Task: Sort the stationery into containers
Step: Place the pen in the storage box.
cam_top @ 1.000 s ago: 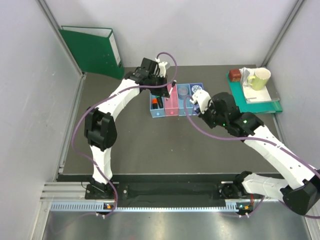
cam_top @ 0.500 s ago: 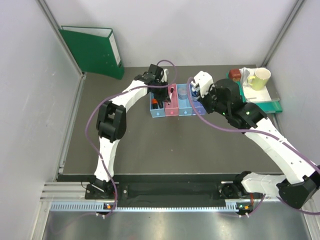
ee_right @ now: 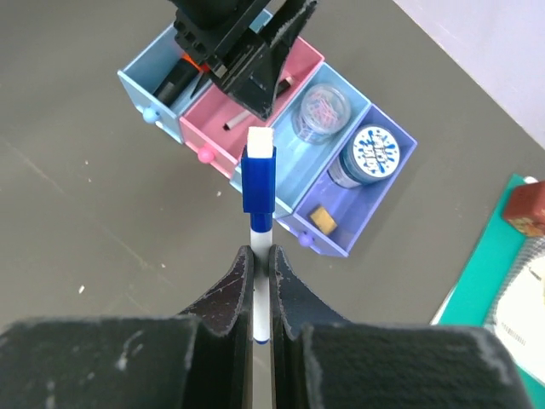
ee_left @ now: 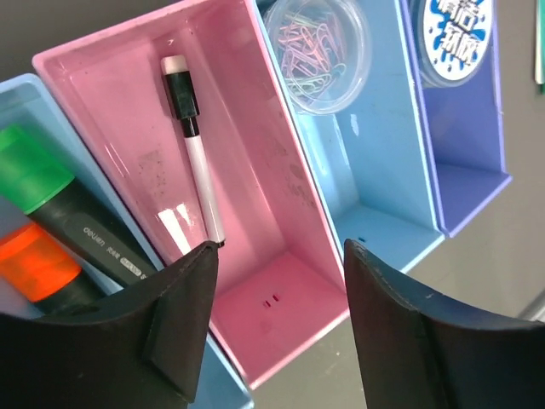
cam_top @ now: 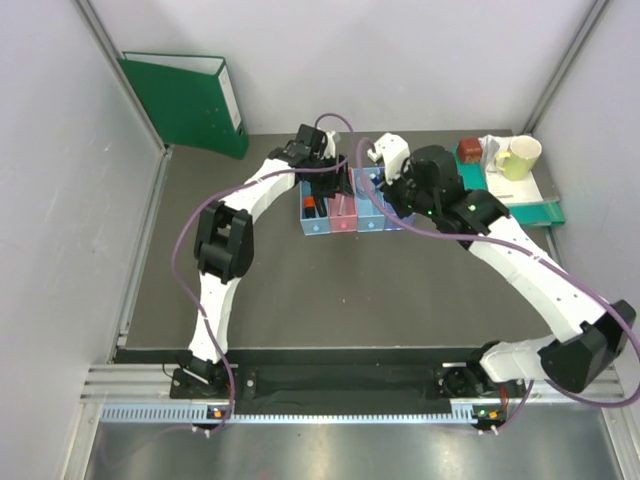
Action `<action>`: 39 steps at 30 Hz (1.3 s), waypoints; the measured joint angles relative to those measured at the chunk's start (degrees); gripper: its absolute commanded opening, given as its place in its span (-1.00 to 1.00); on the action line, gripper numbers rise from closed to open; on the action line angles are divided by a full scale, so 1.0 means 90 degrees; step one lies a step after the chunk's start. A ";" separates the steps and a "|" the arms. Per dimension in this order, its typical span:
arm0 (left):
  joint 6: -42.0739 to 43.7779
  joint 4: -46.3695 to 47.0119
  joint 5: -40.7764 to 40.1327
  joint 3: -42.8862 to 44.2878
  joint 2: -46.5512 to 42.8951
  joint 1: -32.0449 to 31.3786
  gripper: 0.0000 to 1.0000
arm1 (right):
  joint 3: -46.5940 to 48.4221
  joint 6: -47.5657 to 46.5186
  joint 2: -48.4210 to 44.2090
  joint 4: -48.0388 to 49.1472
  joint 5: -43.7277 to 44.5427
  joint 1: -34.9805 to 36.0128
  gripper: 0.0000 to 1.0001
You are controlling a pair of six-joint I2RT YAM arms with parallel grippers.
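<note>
Containers (ee_right: 209,136): four joined translucent bins in one row on the dark surface (ee_right: 77,213). The row lies directly beneath the left pincer (ee_left: 279,251), and ahead of and below the right pincer (ee_right: 260,256).

Left pincer: jaws wide apart, nothing between them, poised over the near end of the pink bin (ee_left: 281,281).

Right pincer: closed on a blue-capped white pen (ee_right: 258,183), cap outward beyond the tips. It is held above the surface, clear of the row.

Contents, as seen from the left pincer:
- Light blue bin (ee_left: 25,85), to the left: a green-capped highlighter (ee_left: 34,170) and an orange-capped highlighter (ee_left: 30,264), lying side by side.
- Purple bin (ee_left: 473,179), far right: a round blue-white tub (ee_left: 456,34) at the far end.
- Blue bin (ee_left: 383,196), just right of the pink one: a clear round cup (ee_left: 319,51) of coloured paper clips at the far end.
- Pink bin: one thin black-capped white pen (ee_left: 192,153), lying flat lengthwise just beyond the left finger.

The right wrist view also shows a small tan block (ee_right: 322,219) at the near end of the purple bin.
</note>
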 measured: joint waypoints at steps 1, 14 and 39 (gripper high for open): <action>0.0002 -0.0015 0.0017 0.0000 -0.0027 0.0012 0.32 | 0.0075 0.0036 0.0134 0.0022 -0.0010 -0.0002 -1.00; 0.1729 -0.0270 0.0435 -0.1394 -0.2645 0.0551 0.63 | 0.1950 0.0974 0.2251 0.0573 -0.0119 -0.0328 -1.00; 0.4347 -0.1032 -0.0121 -0.3424 -0.5639 0.0738 0.98 | 0.3296 0.1906 0.5775 0.0758 -0.1311 -0.0624 -0.87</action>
